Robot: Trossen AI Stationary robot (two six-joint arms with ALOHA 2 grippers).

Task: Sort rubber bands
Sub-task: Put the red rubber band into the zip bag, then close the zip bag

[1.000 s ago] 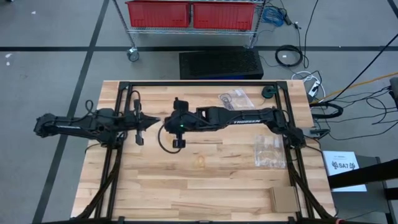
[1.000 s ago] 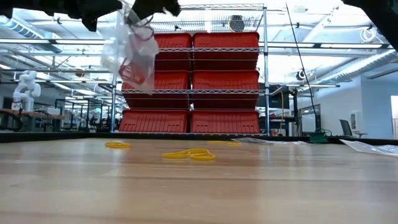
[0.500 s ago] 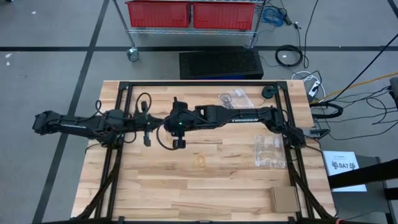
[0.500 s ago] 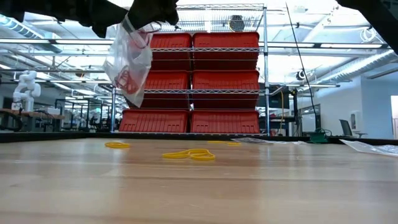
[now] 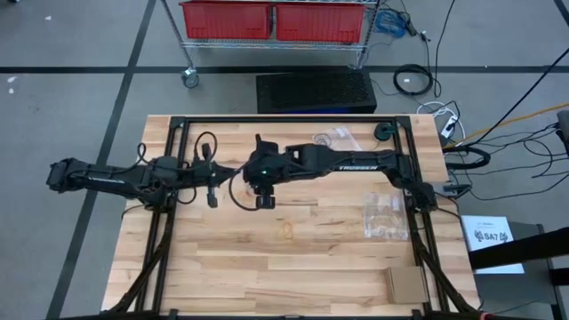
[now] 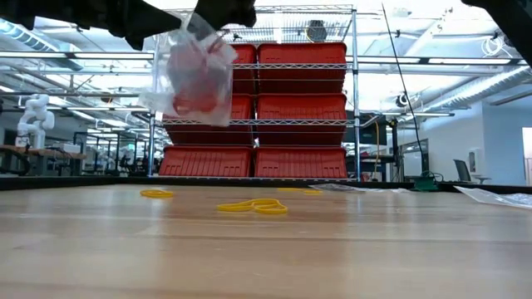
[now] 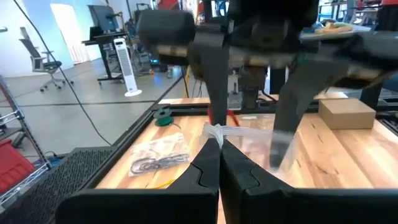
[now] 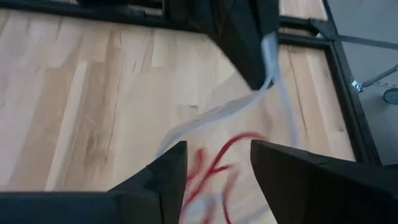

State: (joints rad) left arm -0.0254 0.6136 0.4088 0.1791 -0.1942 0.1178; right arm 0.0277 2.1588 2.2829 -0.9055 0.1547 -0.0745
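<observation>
1. the left gripper point(image 7: 214, 146) is up above the middle of the wooden table point(image 5: 293, 267), its two dark fingers pressed together on the top edge of a clear plastic bag point(image 6: 193, 73).
2. the right gripper point(image 8: 214, 171) is just beside it, meeting it from the other side. its fingers stand apart, one on either side of the bag, with red loops showing in the gap between them (whether the pads actually touch the plastic i cannot tell).
3. in the low view the bag hangs well clear of the tabletop, below the dark bulk of both grippers, and it is blurred. inside it sits a bunch of red rubber bands point(image 6: 195, 79).
4. on the table, under and a little beyond the bag, lie yellow-tan rubber bands point(image 6: 253, 205): a tangled pair near the middle and a single loop point(image 6: 156, 193) off to one side, apart from them.
5. the left wrist view shows another clear bag with dark bands point(image 7: 158, 157) in it lying flat on the wood near the far edge of the table, beside a small green object point(image 7: 163, 114).
6. a further clear bag point(image 5: 384, 218) lies on the right part of the table in the high view, and a cardboard box point(image 5: 407, 284) sits near the front right corner.
7. behind the table stands a wire shelf loaded with red bins point(image 6: 274, 112).
</observation>
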